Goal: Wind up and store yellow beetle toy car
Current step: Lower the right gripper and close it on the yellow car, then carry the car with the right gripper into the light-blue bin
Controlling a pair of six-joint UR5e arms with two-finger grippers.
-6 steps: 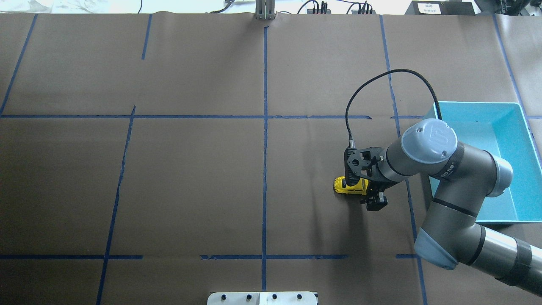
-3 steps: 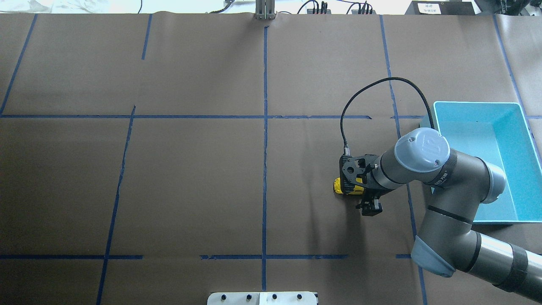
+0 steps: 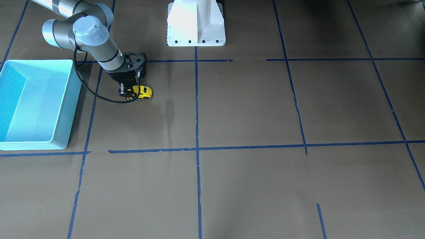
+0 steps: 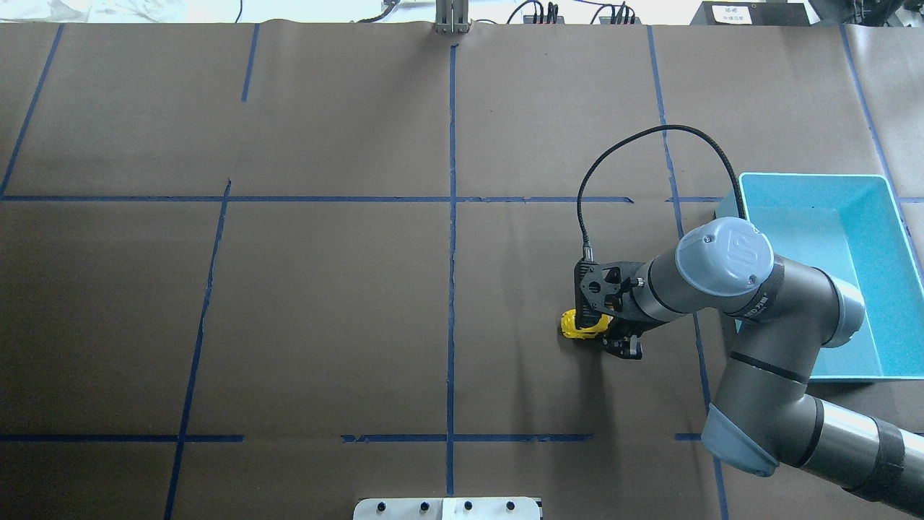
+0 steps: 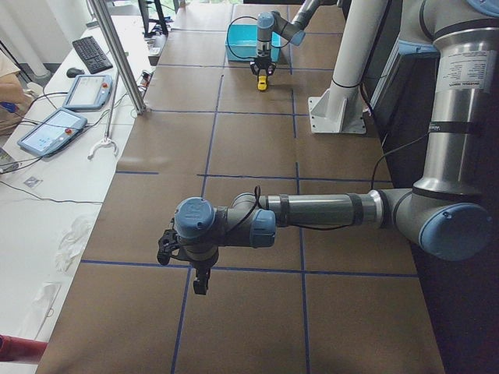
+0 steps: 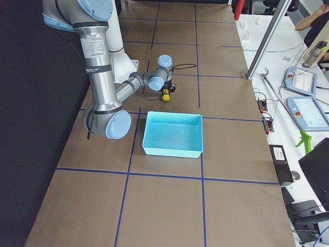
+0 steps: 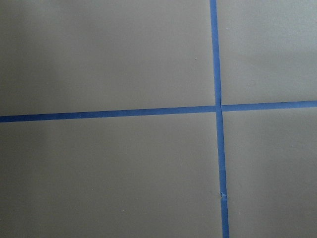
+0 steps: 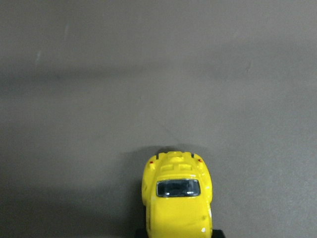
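The yellow beetle toy car [image 4: 574, 326] stands on its wheels on the brown paper, right of the table's middle line. It also shows in the front-facing view [image 3: 143, 92] and at the bottom middle of the right wrist view [image 8: 177, 198]. My right gripper [image 4: 608, 334] reaches down over it and is shut on the car's body, low at the table; its fingers are mostly hidden under the wrist. The turquoise bin [image 4: 891, 238] stands empty to the right of the car. My left gripper [image 5: 201, 282] shows only in the exterior left view, above the paper; I cannot tell if it is open.
The right arm's black cable [image 4: 650, 131] loops above the car. The robot's white base [image 3: 196, 23] stands at the table's near middle. Blue tape lines [image 7: 216, 99] cross the paper. Monitors and tablets lie on a side desk [image 5: 70, 93].
My right gripper has moved leftward along the table and shut on the yellow car. The cable loop shifted with it.
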